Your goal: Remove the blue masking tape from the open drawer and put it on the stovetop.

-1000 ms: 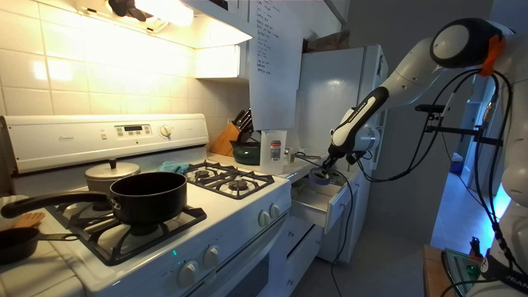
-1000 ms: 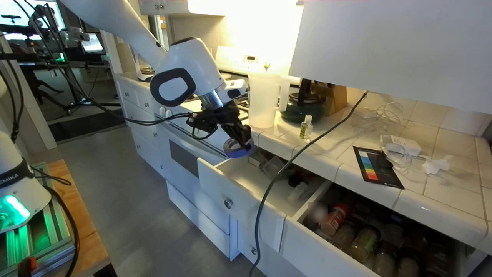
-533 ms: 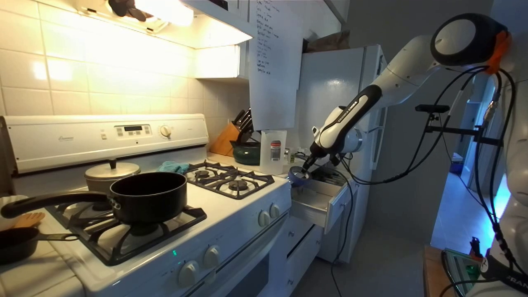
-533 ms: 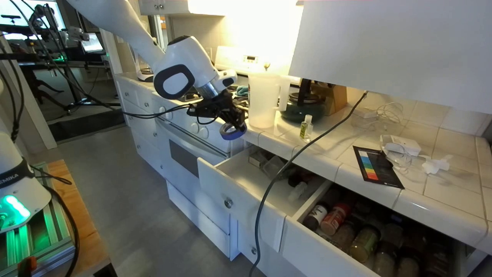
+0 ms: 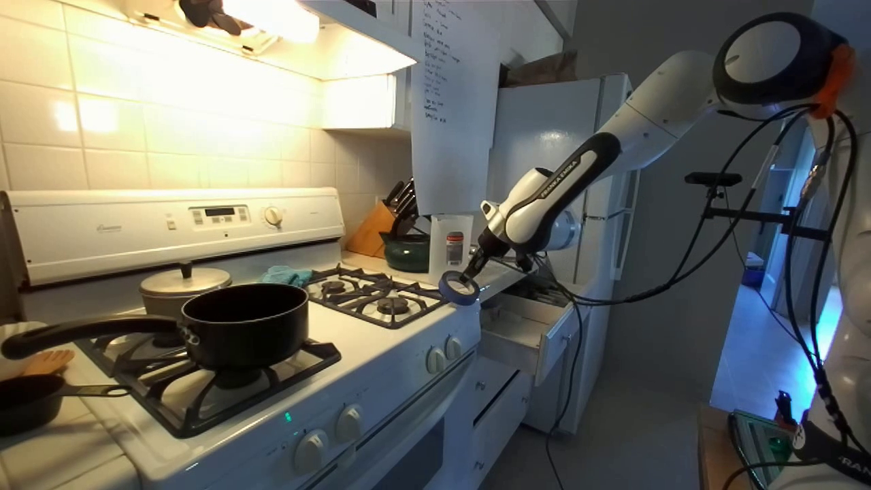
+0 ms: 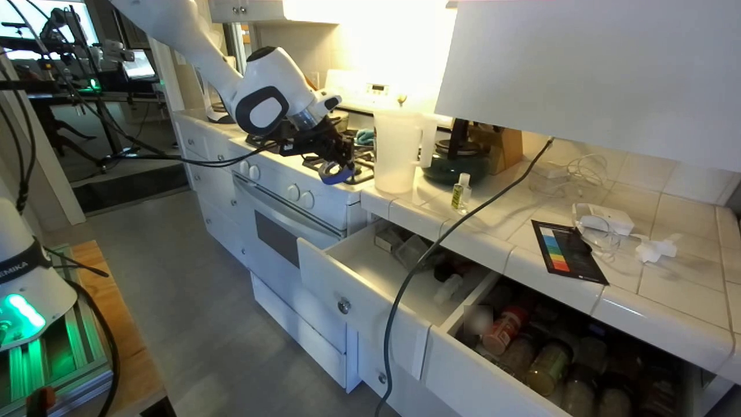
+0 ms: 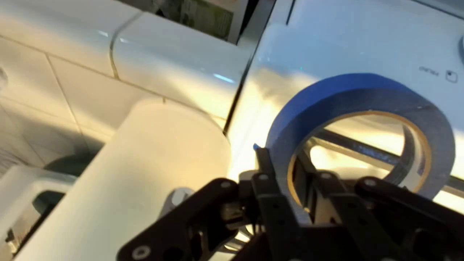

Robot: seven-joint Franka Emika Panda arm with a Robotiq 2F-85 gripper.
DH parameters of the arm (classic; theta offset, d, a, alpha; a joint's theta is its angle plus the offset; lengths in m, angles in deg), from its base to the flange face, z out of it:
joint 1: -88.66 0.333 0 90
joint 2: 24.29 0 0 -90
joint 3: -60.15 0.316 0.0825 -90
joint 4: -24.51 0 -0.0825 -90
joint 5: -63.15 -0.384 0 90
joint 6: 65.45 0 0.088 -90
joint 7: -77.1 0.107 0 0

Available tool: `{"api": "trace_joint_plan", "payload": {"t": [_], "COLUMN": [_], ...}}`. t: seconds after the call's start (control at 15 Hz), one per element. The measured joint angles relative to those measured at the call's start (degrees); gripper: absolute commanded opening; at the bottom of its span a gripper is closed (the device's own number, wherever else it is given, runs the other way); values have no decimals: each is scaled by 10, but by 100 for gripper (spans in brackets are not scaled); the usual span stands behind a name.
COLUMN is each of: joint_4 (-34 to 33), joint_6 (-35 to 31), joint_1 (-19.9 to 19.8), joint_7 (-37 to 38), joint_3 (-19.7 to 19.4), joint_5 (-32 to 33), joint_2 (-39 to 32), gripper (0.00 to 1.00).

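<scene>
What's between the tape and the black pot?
From the tape toward the pot, an exterior view shows a grate with two burners, then white stovetop, then the edge of the pot's own grate.

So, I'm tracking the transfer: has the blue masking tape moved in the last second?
Yes: in an exterior view, the tape went left, from over the drawer to over the edge of the stovetop.

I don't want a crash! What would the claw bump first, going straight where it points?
Probably the gas stovetop, perhaps at its black burner grate; depth is unclear. The blue masking tape in the claw would touch first.
</scene>
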Motion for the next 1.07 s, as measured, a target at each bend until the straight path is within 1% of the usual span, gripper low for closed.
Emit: {"api": "trace_joint_plan", "payload": {"t": [0.27,0.47,0.6,0.67,0.87,1.07], "joint_4": [-54,-108,-150,-175,-254,-314], "joint_6": [1,10,28,53,154,227], "joint_1": [37,55,59,56,39,44], "joint_7": [-17,-25,-25,-25,-38,-73], "joint_3": [6,23,39,53,110,140], "joint_5": [6,6,6,4,0,0], "joint_2": [-11,-31,-53,-67,-118,-165], "gripper": [5,5,5,5,5,5]}}
